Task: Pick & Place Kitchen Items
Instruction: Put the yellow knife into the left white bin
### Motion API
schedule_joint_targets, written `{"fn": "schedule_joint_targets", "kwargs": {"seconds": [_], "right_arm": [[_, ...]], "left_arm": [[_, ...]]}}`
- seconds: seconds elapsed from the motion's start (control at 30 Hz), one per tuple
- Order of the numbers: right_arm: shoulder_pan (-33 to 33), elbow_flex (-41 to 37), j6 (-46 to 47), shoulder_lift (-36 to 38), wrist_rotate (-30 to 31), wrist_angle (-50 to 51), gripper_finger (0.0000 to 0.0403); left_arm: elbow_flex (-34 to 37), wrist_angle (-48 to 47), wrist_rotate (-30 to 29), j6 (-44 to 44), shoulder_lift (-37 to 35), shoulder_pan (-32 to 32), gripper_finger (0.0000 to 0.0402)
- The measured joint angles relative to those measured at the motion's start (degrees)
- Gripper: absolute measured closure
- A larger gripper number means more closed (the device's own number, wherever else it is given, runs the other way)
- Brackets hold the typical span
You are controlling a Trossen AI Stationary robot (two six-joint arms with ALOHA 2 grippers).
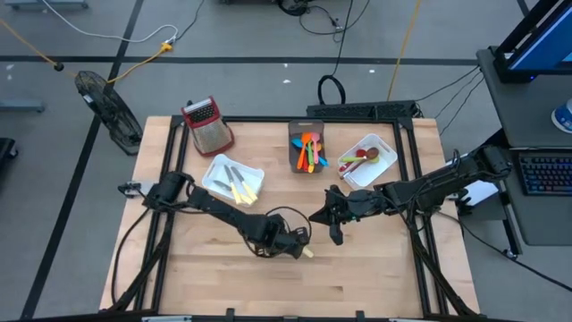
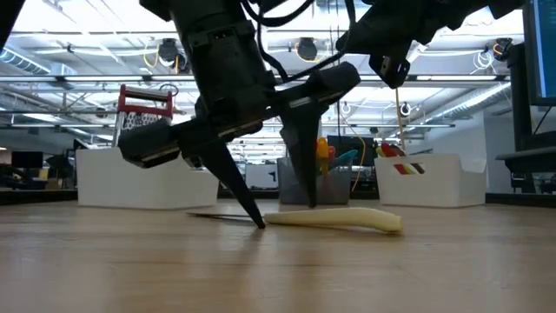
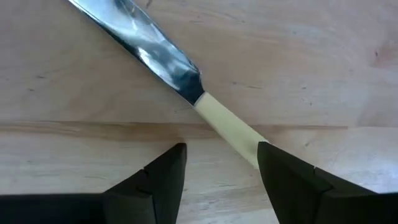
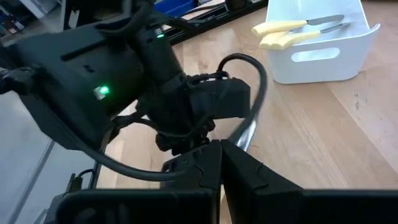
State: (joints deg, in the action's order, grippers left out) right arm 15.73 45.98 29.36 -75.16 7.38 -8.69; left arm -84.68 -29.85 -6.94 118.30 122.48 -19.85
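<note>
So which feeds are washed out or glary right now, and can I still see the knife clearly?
Low view: backlit by ceiling lights, arms near-silhouettes, but the knife lies readable on the table. Left wrist view: glare streaks on its blade, handle crisp between the left gripper fingers. High view: evenly lit.

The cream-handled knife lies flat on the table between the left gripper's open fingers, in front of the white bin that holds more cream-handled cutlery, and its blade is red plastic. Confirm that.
Not quite: the blade is shiny metal, not red plastic, as the left wrist view shows. The rest stands: the cream-handled knife lies flat on the table between the left gripper's open fingers, in front of the white bin with more cream-handled cutlery.
</note>
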Motion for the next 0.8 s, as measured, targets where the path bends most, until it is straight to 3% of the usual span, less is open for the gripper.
{"fn": "schedule_joint_targets", "kwargs": {"seconds": [0.33, 0.6, 0.8], "right_arm": [[-0.1, 0.0, -0.8, 0.0, 0.0, -0.1, 0.0399], [-1.2, 0.0, -1.8, 0.0, 0.0, 0.0, 0.0399], [-2.2, 0.0, -1.8, 0.0, 0.0, 0.0, 0.0399]], "left_arm": [[0.0, -0.4, 1.7, 0.5, 2.0, 1.8, 0.0193], [0.3, 5.2, -1.1, 1.3, 1.7, 2.2, 0.0192], [0.2, 3.6, -0.6, 2.7, 1.8, 2.8, 0.0192]]}}
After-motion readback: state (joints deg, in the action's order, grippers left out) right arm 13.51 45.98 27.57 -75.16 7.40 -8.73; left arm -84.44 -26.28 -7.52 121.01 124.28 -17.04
